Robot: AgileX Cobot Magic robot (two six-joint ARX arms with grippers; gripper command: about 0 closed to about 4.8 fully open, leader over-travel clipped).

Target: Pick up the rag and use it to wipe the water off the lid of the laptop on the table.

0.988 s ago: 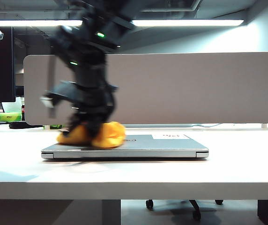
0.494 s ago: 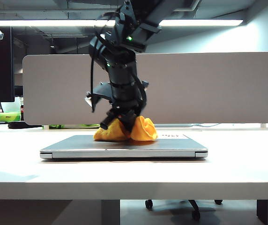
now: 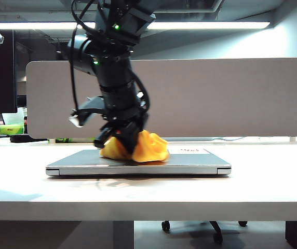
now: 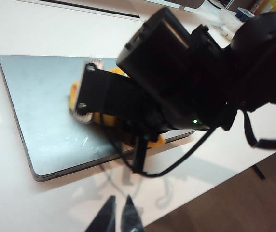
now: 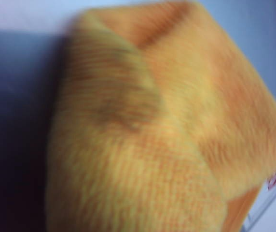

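White counter (image 3: 273,192) w/ a thick front edge, office setting, grey divider panel (image 3: 231,98) standing behind it and ceiling strip lights above. Closed silver-grey laptop (image 3: 190,167) lies flat on the counter, roughly centre. Its lid (image 4: 41,96) faces up; a white sticker w/ red print (image 3: 189,151) sits toward the lid's back right, seen from the front.

Right arm reaches down from above the laptop, black w/ loose cables and small green lights. Right pincer (image 3: 123,139) points down onto the lid, fingers together and clamped on the rag (image 3: 143,149). Rag is orange-yellow, bunched in loose folds, pressed onto the lid left of the sticker and just beside it. In the right wrist view the rag (image 5: 147,135) fills nearly the whole picture, blurred, w/ bare lid showing around it and a sliver of the red-print sticker at one edge.

Left pincer (image 4: 119,218) hangs off to the side of the laptop, above bare counter near the laptop's edge; only its two dark fingertips show, close together w/ a thin gap, nothing between them. From that wrist view the right arm's black body covers most of the rag. Small pale droplets and smears of water (image 4: 82,141) show on the lid, near the corner closest to the left pincer.
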